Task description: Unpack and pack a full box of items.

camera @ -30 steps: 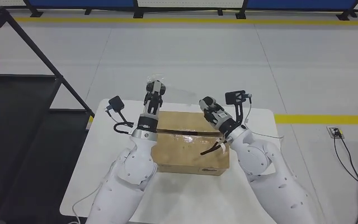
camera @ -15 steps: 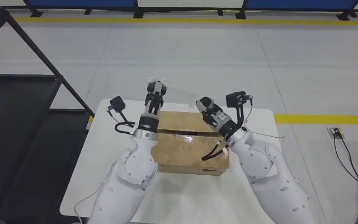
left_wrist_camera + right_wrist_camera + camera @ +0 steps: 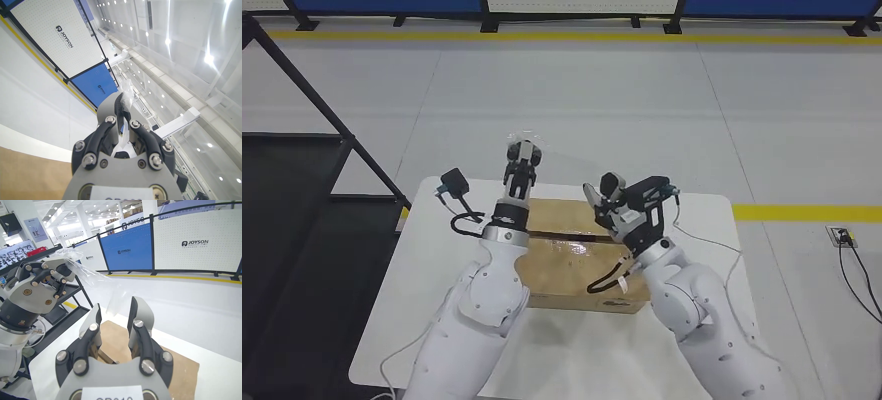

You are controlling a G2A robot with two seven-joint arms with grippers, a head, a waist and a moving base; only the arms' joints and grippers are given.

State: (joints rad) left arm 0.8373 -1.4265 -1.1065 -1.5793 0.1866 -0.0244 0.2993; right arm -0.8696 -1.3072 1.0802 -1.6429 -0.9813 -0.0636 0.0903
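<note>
A brown cardboard box (image 3: 562,262) sits on the white table (image 3: 442,300), its top flaps lying flat with a dark seam across the middle. My left gripper (image 3: 523,152) is raised above the box's far edge, shut on a clear plastic bag (image 3: 564,163). In the left wrist view the bag's crumpled end (image 3: 127,90) pokes out past the left gripper (image 3: 123,99). My right gripper (image 3: 115,308) stands open over the box (image 3: 182,371), with nothing between its fingers. The bag (image 3: 88,274) trails from the left gripper (image 3: 63,263) down toward the open fingers.
A black metal rack (image 3: 302,190) (image 3: 62,315) stands beside the table's left edge, also close behind the left arm. White and blue fence panels (image 3: 196,243) and a yellow floor line (image 3: 802,212) lie beyond. Bare table (image 3: 211,345) flanks the box.
My right gripper has swung left toward the hanging bag and turned its fingers up at it. The left gripper with the bag has stayed at about the same height.
</note>
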